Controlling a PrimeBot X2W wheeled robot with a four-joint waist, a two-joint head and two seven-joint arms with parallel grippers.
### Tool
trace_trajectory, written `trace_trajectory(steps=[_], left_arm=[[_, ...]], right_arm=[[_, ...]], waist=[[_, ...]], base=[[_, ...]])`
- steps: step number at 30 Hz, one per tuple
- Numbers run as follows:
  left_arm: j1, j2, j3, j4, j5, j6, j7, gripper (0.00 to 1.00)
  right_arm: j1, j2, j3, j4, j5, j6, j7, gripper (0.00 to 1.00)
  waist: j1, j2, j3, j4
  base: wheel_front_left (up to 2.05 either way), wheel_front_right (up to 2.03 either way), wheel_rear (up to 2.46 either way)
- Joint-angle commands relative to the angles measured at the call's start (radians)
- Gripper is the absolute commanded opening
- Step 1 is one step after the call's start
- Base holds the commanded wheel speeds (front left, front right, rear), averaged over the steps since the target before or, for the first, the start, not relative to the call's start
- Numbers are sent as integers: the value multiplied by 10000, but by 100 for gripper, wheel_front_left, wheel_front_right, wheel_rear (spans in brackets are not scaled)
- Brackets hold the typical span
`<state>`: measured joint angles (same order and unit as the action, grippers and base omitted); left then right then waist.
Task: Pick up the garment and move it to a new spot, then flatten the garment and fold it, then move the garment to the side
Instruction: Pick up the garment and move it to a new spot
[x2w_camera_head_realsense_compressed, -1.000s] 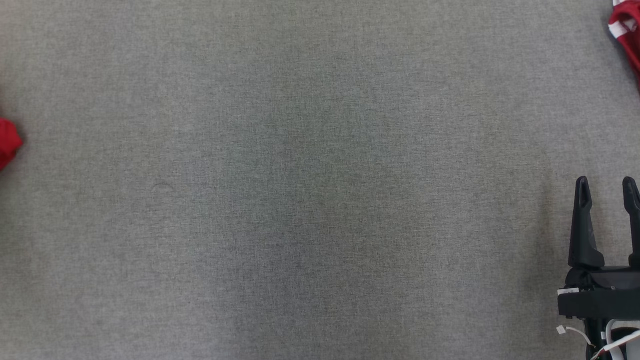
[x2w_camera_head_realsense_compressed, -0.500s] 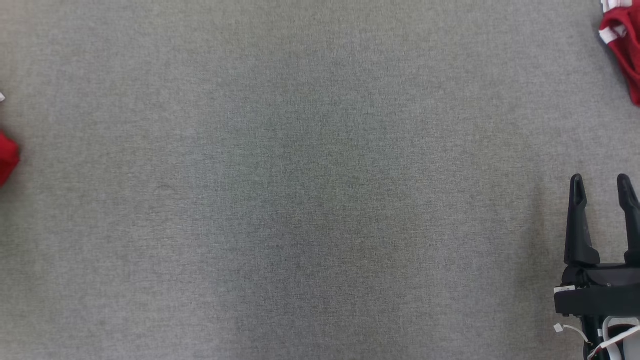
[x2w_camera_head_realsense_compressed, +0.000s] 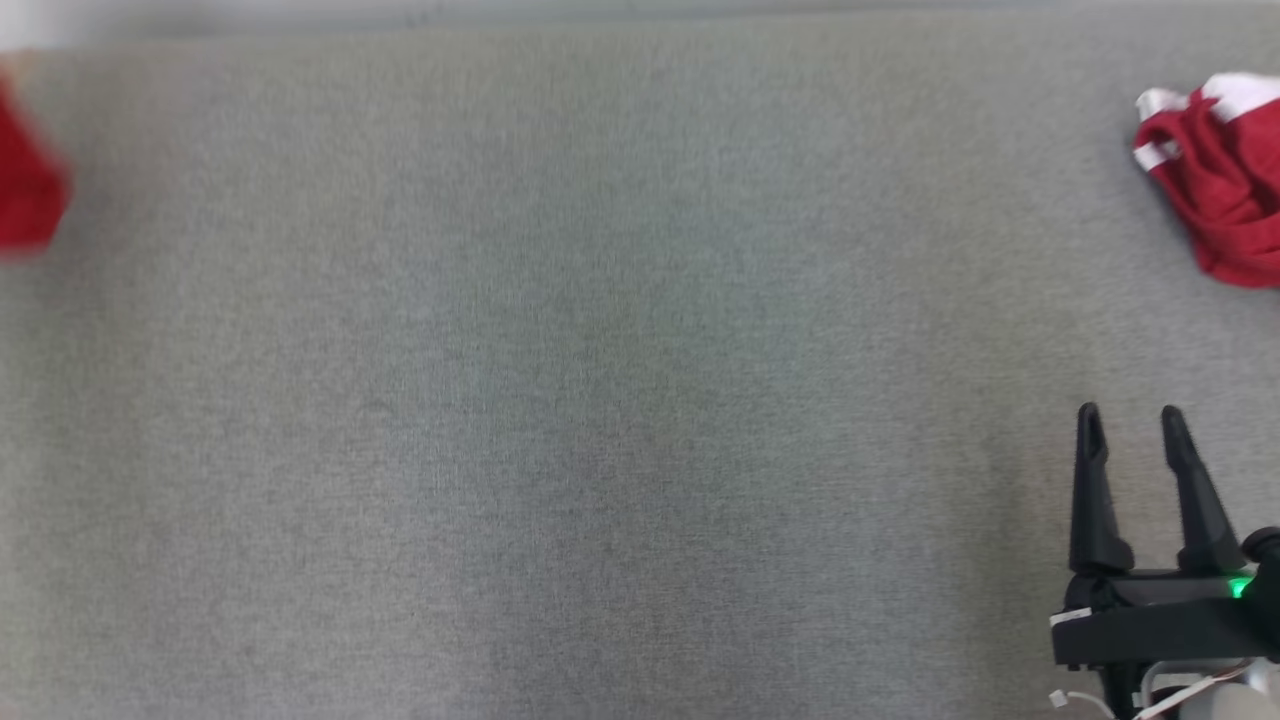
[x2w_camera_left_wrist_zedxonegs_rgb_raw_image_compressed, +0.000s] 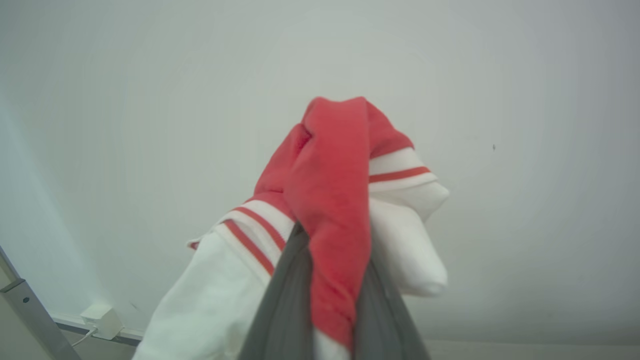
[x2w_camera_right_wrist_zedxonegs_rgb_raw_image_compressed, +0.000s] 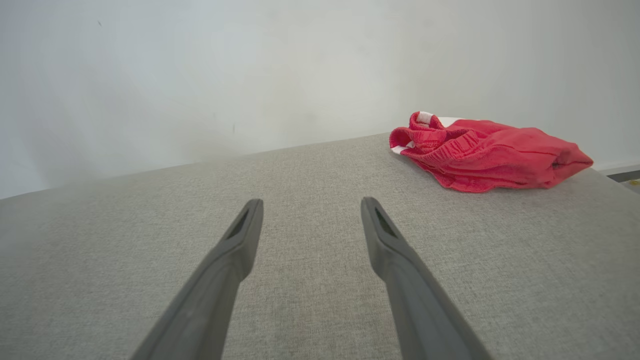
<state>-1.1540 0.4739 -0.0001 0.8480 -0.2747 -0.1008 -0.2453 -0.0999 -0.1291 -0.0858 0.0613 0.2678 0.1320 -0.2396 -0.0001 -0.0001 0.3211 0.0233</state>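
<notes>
In the left wrist view, a red garment (x2w_camera_left_wrist_zedxonegs_rgb_raw_image_compressed: 330, 200) with white, red-striped trim is bunched up in front of a pale wall. My left gripper (x2w_camera_left_wrist_zedxonegs_rgb_raw_image_compressed: 332, 237) is shut on it, and its grey fingers (x2w_camera_left_wrist_zedxonegs_rgb_raw_image_compressed: 285, 300) are partly covered by the cloth. The head view shows a blurred red part of this garment (x2w_camera_head_realsense_compressed: 25, 190) at the far left edge. My right gripper (x2w_camera_head_realsense_compressed: 1129, 415) is low over the grey table (x2w_camera_head_realsense_compressed: 600, 400) at the lower right. It is open with nothing between its fingers (x2w_camera_right_wrist_zedxonegs_rgb_raw_image_compressed: 230, 260).
A second red and white garment (x2w_camera_head_realsense_compressed: 1215, 170) lies crumpled at the table's far right corner, ahead and to the right of the right gripper (x2w_camera_right_wrist_zedxonegs_rgb_raw_image_compressed: 311, 202); the right wrist view also catches this heap (x2w_camera_right_wrist_zedxonegs_rgb_raw_image_compressed: 485, 152). A white wall runs behind the table's far edge (x2w_camera_head_realsense_compressed: 640, 25).
The head camera has tilted up, bringing the table's far edge and more of the right garment into view. The red cloth at the left edge has risen and blurred.
</notes>
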Motion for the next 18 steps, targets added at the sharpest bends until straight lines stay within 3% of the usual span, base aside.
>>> trace_trajectory(steps=[1,6,10,18], left_arm=[[-165,-122,-136,-319,148,-42,-44,0],[-729,-654,-923,-2076,152,-189,432,0],[-1017,-1421,-1628,-3215,-20,-222,1067,0],[-1213,-3022,-3000,-3889,-363,-287,1856,0]], right_arm=[[87,72,25,80,100,-26,-85,100],[210,292,107,426,189,-26,-186,100],[198,411,77,667,272,-25,-255,100],[139,665,88,711,396,-27,-261,100]], waist=[[1,1,-518,-203],[1,1,-1009,-791],[1,1,-1213,-1381],[1,1,-1214,-2824]], base=[[0,0,0],[0,0,0],[0,0,0],[0,0,0]])
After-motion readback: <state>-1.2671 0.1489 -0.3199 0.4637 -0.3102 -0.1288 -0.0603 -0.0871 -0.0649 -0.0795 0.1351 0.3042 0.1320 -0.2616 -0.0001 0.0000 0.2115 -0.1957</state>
